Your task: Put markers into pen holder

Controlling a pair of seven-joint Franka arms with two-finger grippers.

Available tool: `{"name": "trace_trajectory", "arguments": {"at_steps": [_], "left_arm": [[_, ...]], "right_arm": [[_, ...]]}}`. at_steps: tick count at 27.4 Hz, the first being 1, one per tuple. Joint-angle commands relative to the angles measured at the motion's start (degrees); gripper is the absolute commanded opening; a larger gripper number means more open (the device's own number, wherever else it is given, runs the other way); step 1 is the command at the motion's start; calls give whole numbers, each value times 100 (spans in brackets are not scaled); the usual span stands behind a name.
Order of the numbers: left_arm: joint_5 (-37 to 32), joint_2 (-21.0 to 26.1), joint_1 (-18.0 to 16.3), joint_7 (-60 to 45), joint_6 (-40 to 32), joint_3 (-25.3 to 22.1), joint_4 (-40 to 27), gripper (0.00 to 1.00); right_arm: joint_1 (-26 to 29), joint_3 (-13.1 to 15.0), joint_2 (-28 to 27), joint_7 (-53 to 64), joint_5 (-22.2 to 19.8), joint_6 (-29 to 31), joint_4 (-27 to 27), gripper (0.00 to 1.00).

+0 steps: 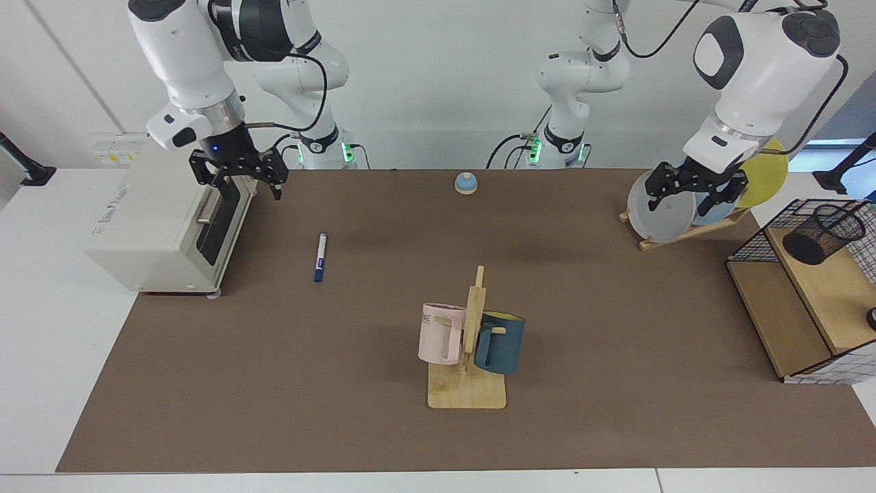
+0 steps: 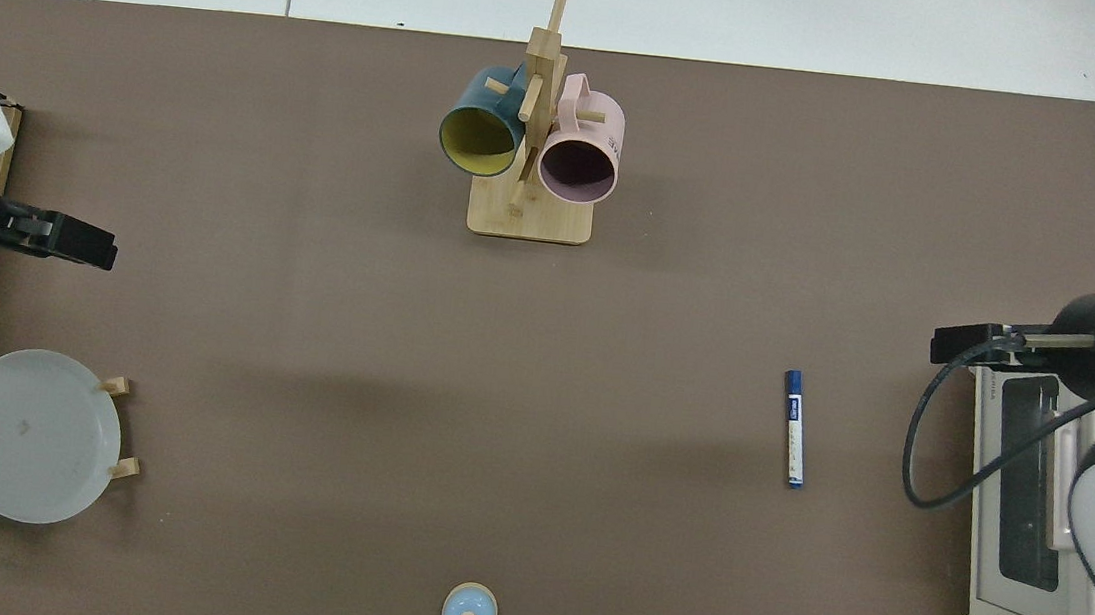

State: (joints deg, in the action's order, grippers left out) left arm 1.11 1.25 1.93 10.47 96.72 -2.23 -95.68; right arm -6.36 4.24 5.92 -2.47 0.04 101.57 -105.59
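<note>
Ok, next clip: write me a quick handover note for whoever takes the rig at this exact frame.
Right gripper: open, empty, hovering by the toaster oven, above and behind the marker.
Left gripper: open, empty, waiting by the plate rack.
Marker lies flat on the mat; pen holder stands on the wooden shelf at the far side.
Done: nothing. Left: grasp the marker, carry it across, drop it in the holder.

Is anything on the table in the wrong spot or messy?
Only the marker: it lies loose on the brown mat beside the toaster oven, far from the pen holder in the wire basket. Nothing looks spilled or broken.
</note>
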Motion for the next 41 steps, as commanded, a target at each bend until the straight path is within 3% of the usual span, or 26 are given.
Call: {"name": "trace_trajectory", "arguments": {"at_steps": [1,9,19,24,27,41], "left_arm": [[-67,-160,1,-116,-92,3,-161,100],[-67,-160,18,-107,-127,3,-152,100],[-67,-169,18,-81,-136,3,-161,100],[-50,-169,71,-10,-118,56,-170,100],[-32,-160,299,42,-118,144,-152,100],[12,-274,370,173,-197,126,-337,100]], "right_arm": [[4,-37,-11,116,128,310,-699,100],[-242,-46,-538,-104,137,1715,-1587,100],[-550,-46,-969,-429,146,2692,-2369,100],[-541,-46,-1206,-597,146,2824,-2458,100],[-550,-46,-1277,-667,146,2929,-2528,100],[-506,-37,-1453,-676,146,3264,-2598,99]]}}
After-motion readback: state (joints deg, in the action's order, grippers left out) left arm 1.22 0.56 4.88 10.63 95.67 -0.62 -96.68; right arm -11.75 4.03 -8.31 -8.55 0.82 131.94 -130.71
